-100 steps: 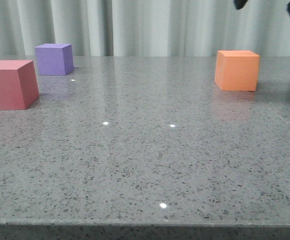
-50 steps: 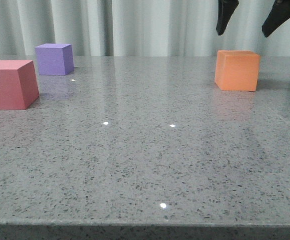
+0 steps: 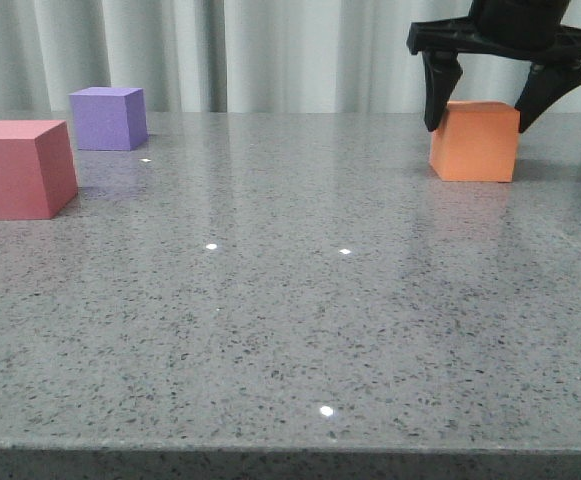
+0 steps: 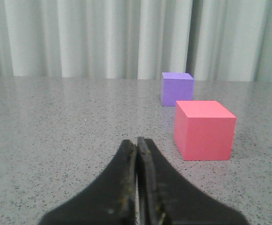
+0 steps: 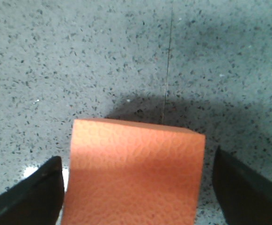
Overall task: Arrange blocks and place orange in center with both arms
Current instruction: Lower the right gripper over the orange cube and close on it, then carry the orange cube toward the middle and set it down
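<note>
The orange cube [image 3: 475, 142] stands at the far right of the grey table. My right gripper [image 3: 484, 112] hangs open just above it, one finger on each side of its top, with small gaps. From the right wrist the orange cube [image 5: 133, 173] fills the space between the two black fingertips [image 5: 37, 190]. The pinkish-red cube [image 3: 18, 168] sits at the left edge, the purple cube [image 3: 109, 118] behind it. My left gripper [image 4: 136, 143] is shut on nothing, low over the table, with the pinkish-red cube [image 4: 203, 130] and purple cube [image 4: 177, 88] ahead of it.
Pale curtains [image 3: 270, 50] hang behind the speckled grey table [image 3: 290, 320]. A thin seam [image 5: 168, 56] runs through the tabletop beyond the orange cube. The table's front edge [image 3: 290, 450] lies close to the front camera.
My right gripper has come down from the top of the front view and now straddles the top of the orange cube. The cubes have not moved.
</note>
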{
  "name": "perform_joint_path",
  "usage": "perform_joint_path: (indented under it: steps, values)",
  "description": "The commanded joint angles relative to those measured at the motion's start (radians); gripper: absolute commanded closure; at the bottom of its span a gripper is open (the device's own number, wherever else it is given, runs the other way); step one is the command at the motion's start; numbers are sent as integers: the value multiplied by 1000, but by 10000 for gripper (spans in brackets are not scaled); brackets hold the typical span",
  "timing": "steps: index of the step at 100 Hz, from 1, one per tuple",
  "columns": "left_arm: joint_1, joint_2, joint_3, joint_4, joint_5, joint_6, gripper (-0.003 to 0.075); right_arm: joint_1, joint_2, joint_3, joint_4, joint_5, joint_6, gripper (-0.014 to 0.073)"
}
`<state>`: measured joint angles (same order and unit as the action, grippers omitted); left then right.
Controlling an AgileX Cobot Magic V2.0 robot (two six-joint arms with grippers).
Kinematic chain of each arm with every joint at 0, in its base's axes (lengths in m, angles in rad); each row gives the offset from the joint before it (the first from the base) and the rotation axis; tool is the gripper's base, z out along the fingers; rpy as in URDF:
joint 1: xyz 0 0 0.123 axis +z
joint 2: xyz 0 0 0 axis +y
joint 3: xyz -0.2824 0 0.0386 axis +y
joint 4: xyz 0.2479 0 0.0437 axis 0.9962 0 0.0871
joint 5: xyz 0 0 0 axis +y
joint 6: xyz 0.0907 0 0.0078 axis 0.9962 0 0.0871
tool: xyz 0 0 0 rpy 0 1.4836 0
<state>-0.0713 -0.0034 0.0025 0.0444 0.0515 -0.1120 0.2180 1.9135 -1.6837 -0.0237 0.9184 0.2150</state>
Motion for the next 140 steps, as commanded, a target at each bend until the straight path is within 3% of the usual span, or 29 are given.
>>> perform_joint_path:
  steps: [1,10,17,33,50,83,108,140]
  values:
    - [-1,-37,42,-5,-80,-8,741,-2,-37,-34,-5,-22,12,72]
    - [-1,-37,42,-5,-80,-8,741,-2,-33,-34,-3,-13,23,200]
    - [-1,-37,42,-5,-80,-8,741,-2,-34,-36,11,-13,23,244]
    - [-1,-37,42,-5,-80,-8,741,14,-51,-70,97,-3,23,243]
    - [-1,-37,42,-5,-80,-8,741,103,-47,-162,102,5,66,243]
    - [-1,-37,42,-5,-80,-8,741,314,116,-454,-56,61,231,243]
    - [-1,-37,42,-5,-80,-8,741,389,269,-685,-162,192,341,243]
    - [-1,-37,42,-5,-80,-8,741,411,331,-721,-162,188,358,243]
